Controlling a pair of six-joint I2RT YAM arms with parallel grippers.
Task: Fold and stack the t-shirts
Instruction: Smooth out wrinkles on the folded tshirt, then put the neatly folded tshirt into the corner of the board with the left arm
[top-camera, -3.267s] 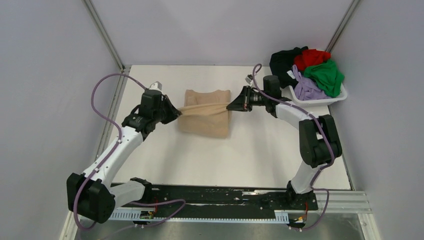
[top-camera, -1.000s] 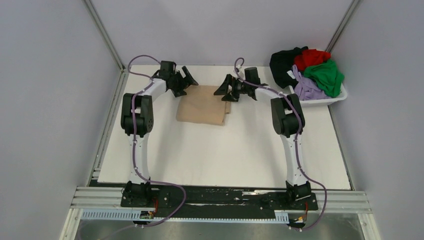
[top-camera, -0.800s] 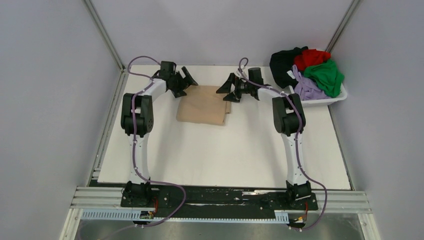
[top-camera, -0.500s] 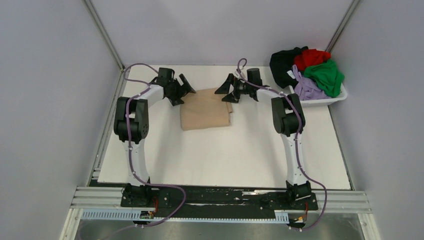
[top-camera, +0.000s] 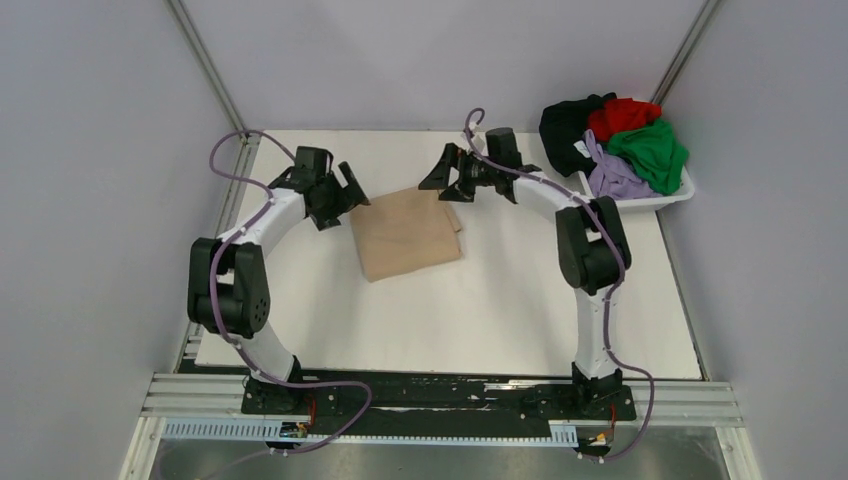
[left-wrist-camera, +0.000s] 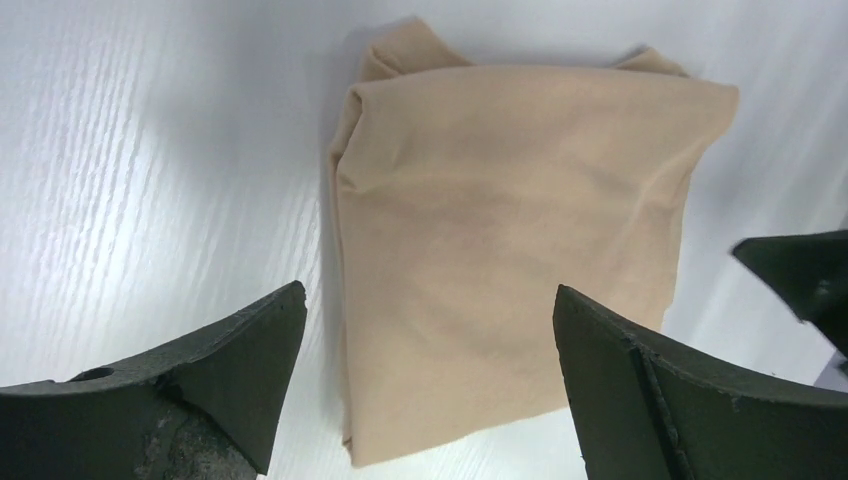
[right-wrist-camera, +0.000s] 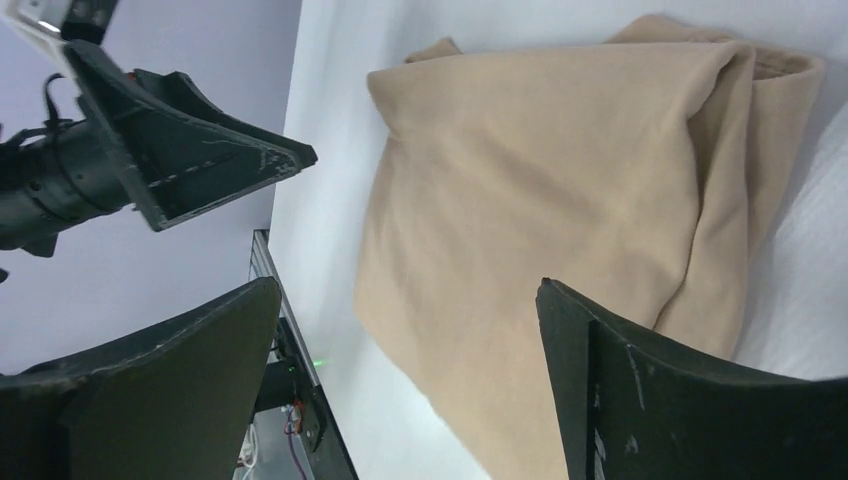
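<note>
Both end effectors are spread wide with nothing between the fingers. The left end effector (top-camera: 350, 193) sits just off the 10 o'clock corner of the tan shirt (top-camera: 408, 232), and the right end effector (top-camera: 438, 186) is by its 1 o'clock corner. Neither touches cloth, so far as the wrist views show. That reads as the tan shirt's fold finished and released, but the step in hand is still placing the folded shirt. The next move probably calls for the left arm to close on the tan shirt and shift it left on the tabletop. In the basket (top-camera: 640, 204) at the 2 o'clock corner of the tabletop (top-camera: 480, 310) the black shirt (top-camera: 565, 125), red shirt (top-camera: 622, 114), green shirt (top-camera: 652, 150) and lavender shirt (top-camera: 610, 180) lie tangled, so lifting one without dragging its neighbours is the likely snag later. The tan shirt lies flat toward 12 o'clock of the tabletop's middle. It is a compact rectangle turned slightly askew, smooth on top, with one thicker doubled edge and small corners poking out at its far end.
</note>
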